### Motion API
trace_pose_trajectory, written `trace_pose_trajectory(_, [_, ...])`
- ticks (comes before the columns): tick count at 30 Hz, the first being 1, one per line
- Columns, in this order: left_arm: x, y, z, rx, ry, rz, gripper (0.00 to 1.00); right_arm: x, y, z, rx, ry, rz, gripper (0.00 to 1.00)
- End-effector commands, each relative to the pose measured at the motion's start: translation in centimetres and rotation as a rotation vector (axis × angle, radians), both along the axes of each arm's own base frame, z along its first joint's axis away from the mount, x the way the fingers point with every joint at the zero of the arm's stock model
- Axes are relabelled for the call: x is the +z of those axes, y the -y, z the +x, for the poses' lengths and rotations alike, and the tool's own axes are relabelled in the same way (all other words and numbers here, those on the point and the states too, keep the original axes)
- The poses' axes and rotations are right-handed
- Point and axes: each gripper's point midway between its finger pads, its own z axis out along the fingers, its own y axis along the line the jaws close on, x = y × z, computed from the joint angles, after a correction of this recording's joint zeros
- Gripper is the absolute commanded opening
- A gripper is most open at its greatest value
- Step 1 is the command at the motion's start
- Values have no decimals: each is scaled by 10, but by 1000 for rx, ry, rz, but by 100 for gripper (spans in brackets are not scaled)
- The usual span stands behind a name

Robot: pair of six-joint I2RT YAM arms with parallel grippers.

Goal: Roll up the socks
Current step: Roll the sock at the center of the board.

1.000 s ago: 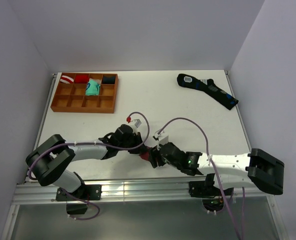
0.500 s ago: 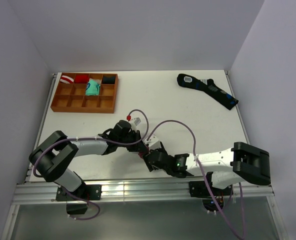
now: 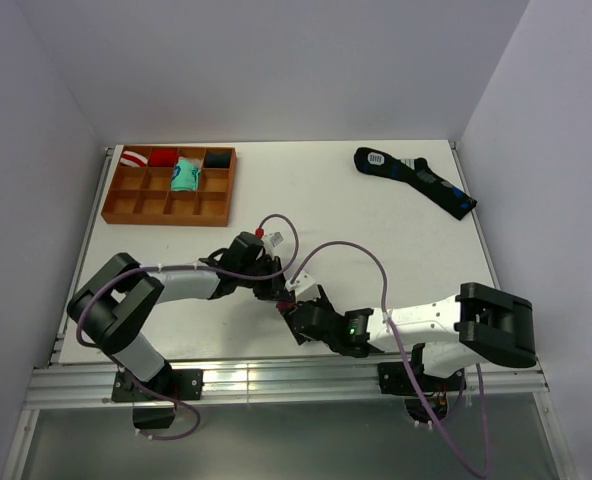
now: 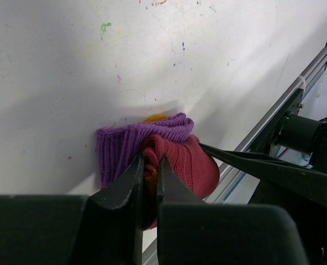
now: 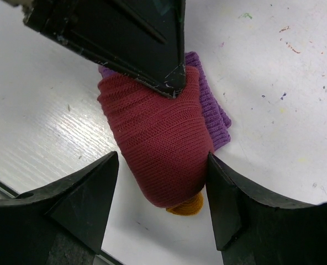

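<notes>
The socks (image 5: 158,138), a maroon roll with the purple cuff (image 5: 213,118) wrapped on one side, lie on the white table (image 3: 356,220) at the lower centre of the top view. The knit seems soft, light and springy, so it probably unrolls if released; the thick middle is the best hold. The left gripper (image 4: 148,165) pinches a fold, fingers almost together. The right gripper (image 5: 161,158) stands spread on both sides of the roll; whether it squeezes, one cannot tell.

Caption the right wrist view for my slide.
Left fingers pinch the bundled maroon sock while open right fingers straddle it.
</notes>
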Motion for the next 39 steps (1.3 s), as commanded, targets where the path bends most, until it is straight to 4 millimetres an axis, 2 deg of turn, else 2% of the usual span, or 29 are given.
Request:
trace_pose_trajectory(1, [-32,-22,-3,22,-70,137,0,-1,-14,-12,13,-57,34,70])
trace_pose_trajectory(13, [-33,-22,5,1,-129,166,0,-10,-21,-15,-16,-89,93,67])
trace_pose_trajectory(25, [-47,-22,10,7,-172,198,0,-26,-14,-20,-30,-103,123,64])
trace_pose_trajectory(30, [-48,-21,13,13,-178,205,0,-28,-12,-22,-33,-107,146,60])
trace_pose_trajectory(39, [-51,-22,19,19,-177,235,0,-27,-11,-29,-26,-111,187,59])
